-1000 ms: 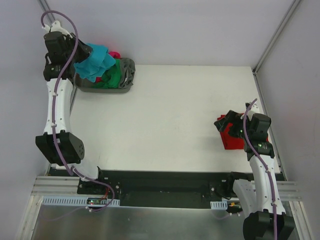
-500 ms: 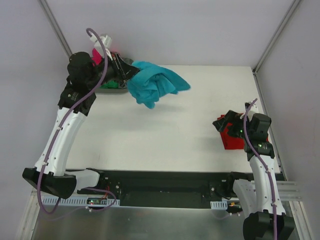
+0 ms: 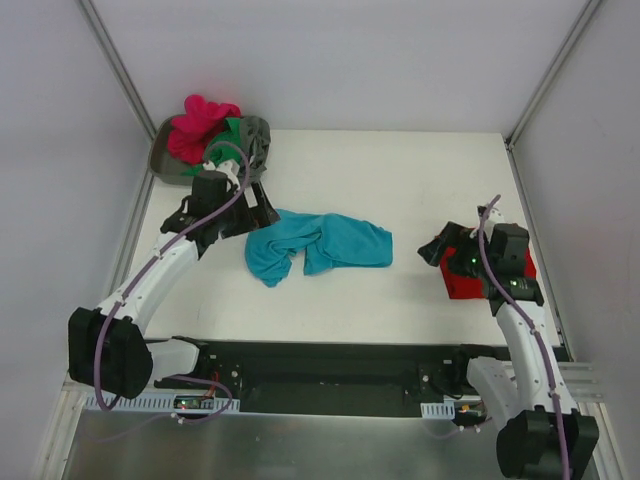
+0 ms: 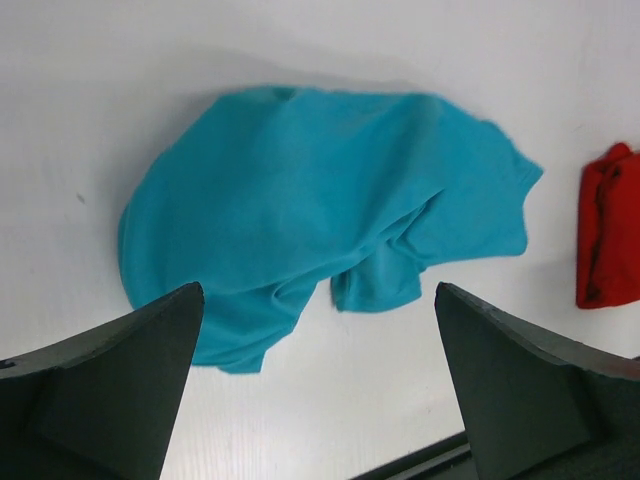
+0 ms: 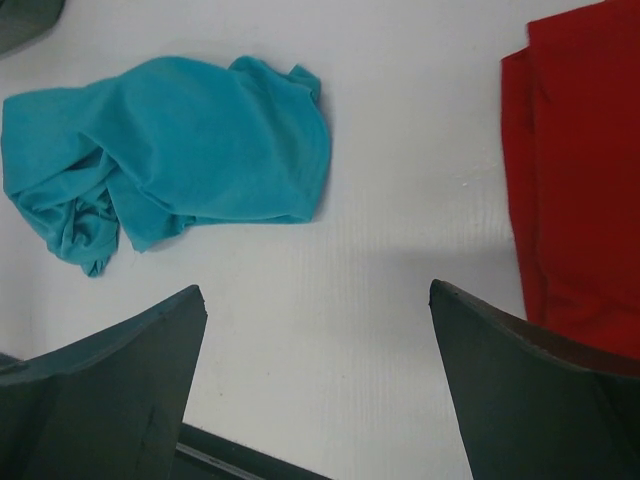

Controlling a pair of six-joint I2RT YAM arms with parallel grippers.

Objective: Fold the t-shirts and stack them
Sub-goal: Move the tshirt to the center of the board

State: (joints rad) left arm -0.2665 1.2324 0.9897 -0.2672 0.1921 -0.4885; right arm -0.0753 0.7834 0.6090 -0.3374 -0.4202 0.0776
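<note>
Left claw (image 3: pixel 262 212) from above: jaws flung wide, gripping nothing, tips just beside the left end of the teal t-shirt (image 3: pixel 320 245). Teal t-shirt loose and crumpled on the white table (image 3: pixel 400 170), stretched left to right near the middle, well apart from the red t-shirt (image 3: pixel 458 284). Red t-shirt folded flat by the table's right edge, partly hidden under the right claw (image 3: pixel 440 248). Right claw likewise spread wide, empty, poised over the red cloth's left edge. At the far left corner, grey tray (image 3: pixel 158 165) heaped with a magenta t-shirt (image 3: pixel 200 120), a green t-shirt (image 3: pixel 228 138) and a grey t-shirt (image 3: pixel 258 140), all bunched, magenta at the far side.

Left wrist view: left claw (image 4: pixel 318 290) open to the full, dark fingers (image 4: pixel 110 390) at the lower corners, clear of the cloth. Teal t-shirt (image 4: pixel 320 190) spread below and between them, rumpled, a small flap sticking out at the lower middle. Red t-shirt (image 4: pixel 605 230) a narrow strip at the right border, apart from the teal.

Right wrist view: right claw (image 5: pixel 318 290) released too, fingers (image 5: pixel 110 390) low in the corners, bare table (image 5: pixel 380 300) between. Teal t-shirt (image 5: pixel 190 150) upper left, wrinkled into a knot at its left end. Red t-shirt (image 5: pixel 585 170) along the right side, neat folded edges, just beside the right finger; touching or not, cannot tell.
</note>
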